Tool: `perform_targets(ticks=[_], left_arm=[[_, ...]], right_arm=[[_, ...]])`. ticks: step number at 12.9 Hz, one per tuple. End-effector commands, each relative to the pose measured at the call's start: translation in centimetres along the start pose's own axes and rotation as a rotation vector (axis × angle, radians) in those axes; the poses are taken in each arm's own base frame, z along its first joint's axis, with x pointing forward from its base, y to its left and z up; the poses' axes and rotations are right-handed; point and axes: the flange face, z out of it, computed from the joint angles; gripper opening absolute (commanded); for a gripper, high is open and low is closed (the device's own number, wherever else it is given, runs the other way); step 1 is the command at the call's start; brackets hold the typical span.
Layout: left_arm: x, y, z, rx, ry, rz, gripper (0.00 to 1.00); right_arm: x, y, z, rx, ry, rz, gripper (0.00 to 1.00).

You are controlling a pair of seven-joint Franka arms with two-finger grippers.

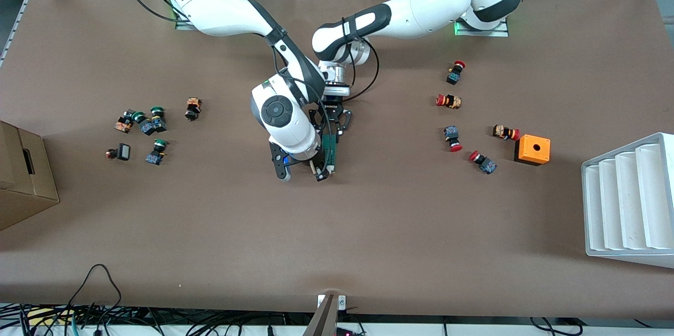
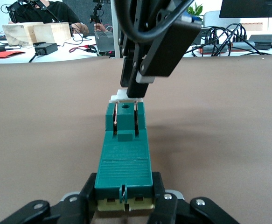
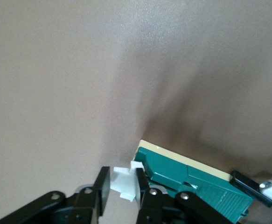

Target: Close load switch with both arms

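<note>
From the front view the two arms meet at the middle of the brown table [image 1: 368, 230]; the load switch [image 1: 330, 150] lies there as a narrow green block, its long axis running toward the front camera; the left gripper [image 1: 334, 124] sits at the end farther from that camera, the right gripper [image 1: 319, 170] at the nearer end. Red-capped push buttons [image 1: 453, 138] and an orange box [image 1: 532, 149] lie toward the left arm's end, beside a white ridged tray [image 1: 629, 201]; green-capped push buttons [image 1: 152, 125] and a cardboard box [image 1: 23, 180] lie toward the right arm's end.

In the left wrist view the left gripper [image 2: 124, 205] is clamped on the switch's [image 2: 125, 154] pale ribbed end — a black finger pressed on either side; at the other end the right gripper [image 2: 136, 91] comes down from above onto the white sliding piece [image 2: 121, 97].

In the right wrist view the right gripper [image 3: 122, 189] has the white piece [image 3: 124, 183] between its fingertips [image 3: 103, 184]; one pad sits close against it, the other shows a slight gap — whether it grips I cannot tell; the green body [image 3: 191, 179] lies just beside.
</note>
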Motion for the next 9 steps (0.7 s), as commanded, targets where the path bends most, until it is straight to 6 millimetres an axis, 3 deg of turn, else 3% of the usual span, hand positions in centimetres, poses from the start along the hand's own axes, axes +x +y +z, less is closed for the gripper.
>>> perform_targets(ticks=[1,5,6,7,8,9], left_arm=[[-0.4,1.7,0.4,-0.032,-0.010,-0.015,0.00],[-0.3,1.7,0.4,-0.031,-0.009,-0.014,0.00],[-0.2,1.7,0.4,-0.029,-0.009,-0.015,0.11],[0.1,1.7,0.5,-0.027,-0.007,-0.015,0.64],[0.5,1.5,0.6,-0.024,-0.003,-0.017,1.00],[0.7,1.7,0.5,-0.025,-0.003,-0.020,1.00]], right_arm=[[1.4,-1.3,-4.0,-0.003,0.002,-0.017,0.99],[5.4,-2.0,-11.8,-0.085,0.001,-0.208,0.99],[6.7,-1.9,-13.6,-0.102,-0.015,-0.263,0.99],[8.3,-1.7,-15.4,-0.105,-0.022,-0.308,0.99],[9.9,-1.3,-17.3,-0.117,-0.022,-0.363,0.99],[11.5,-0.7,-19.3,-0.141,-0.026,-0.435,0.99]])
